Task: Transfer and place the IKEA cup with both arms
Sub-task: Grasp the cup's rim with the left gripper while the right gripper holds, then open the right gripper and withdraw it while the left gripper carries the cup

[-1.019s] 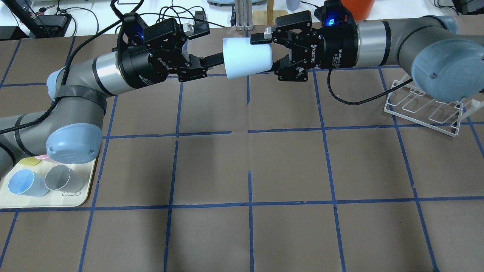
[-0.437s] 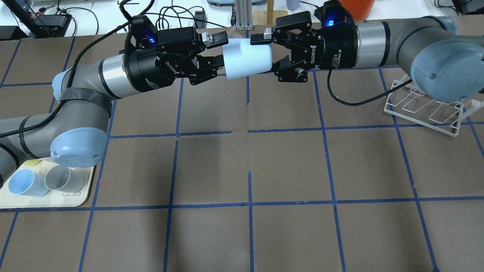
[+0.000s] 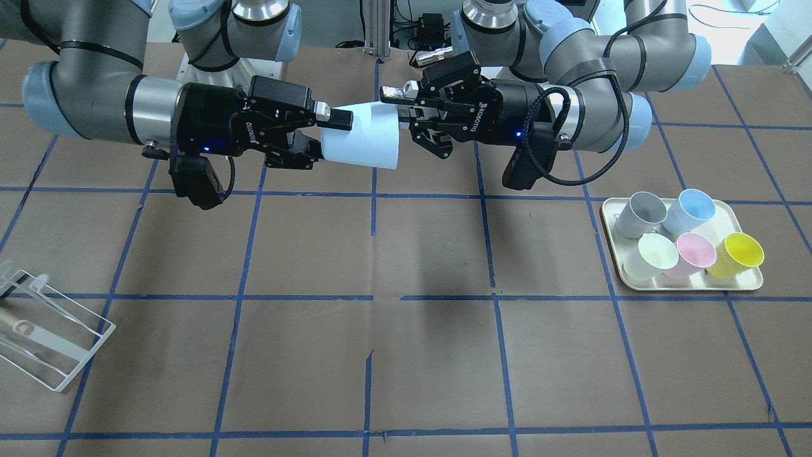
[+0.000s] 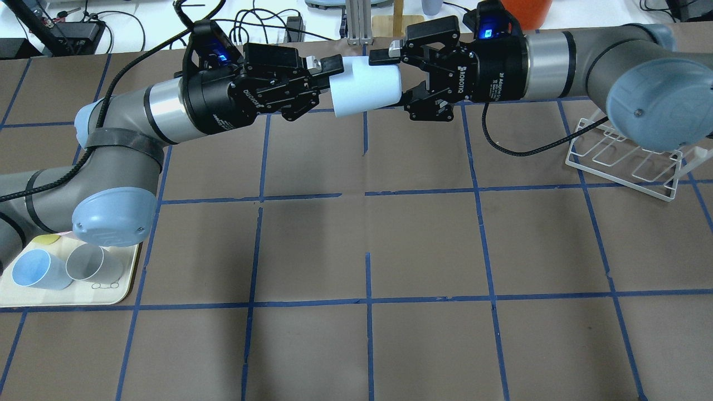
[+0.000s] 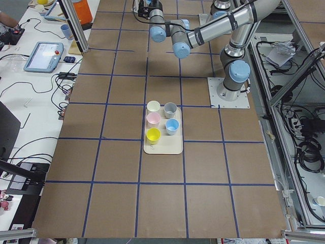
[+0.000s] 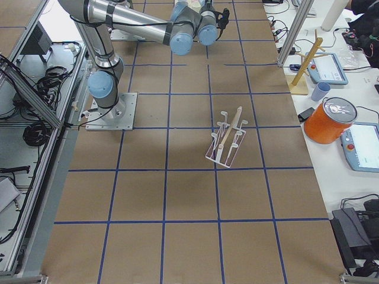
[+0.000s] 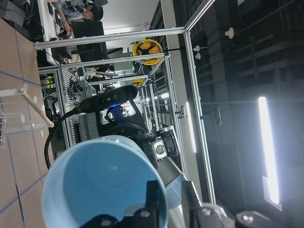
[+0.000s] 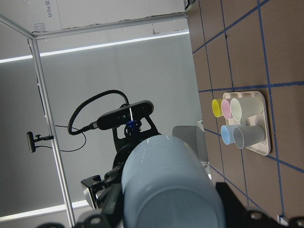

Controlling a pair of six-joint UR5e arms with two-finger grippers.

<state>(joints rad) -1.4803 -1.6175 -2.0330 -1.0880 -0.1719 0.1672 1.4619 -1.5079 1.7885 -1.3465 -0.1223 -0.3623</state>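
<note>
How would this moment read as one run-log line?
phase: handover | cup: in mid-air, on its side | right gripper: shut on base end | left gripper: at rim, grip unclear

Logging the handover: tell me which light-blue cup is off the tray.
The IKEA cup, lying sideways in mid-air, its base gripped by the right hand. The other blue cup sits on the tray beside the grey cup.

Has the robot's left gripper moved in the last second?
Yes. In the overhead view the left gripper slid right, further past the vertical tape line, up to the IKEA cup.
</note>
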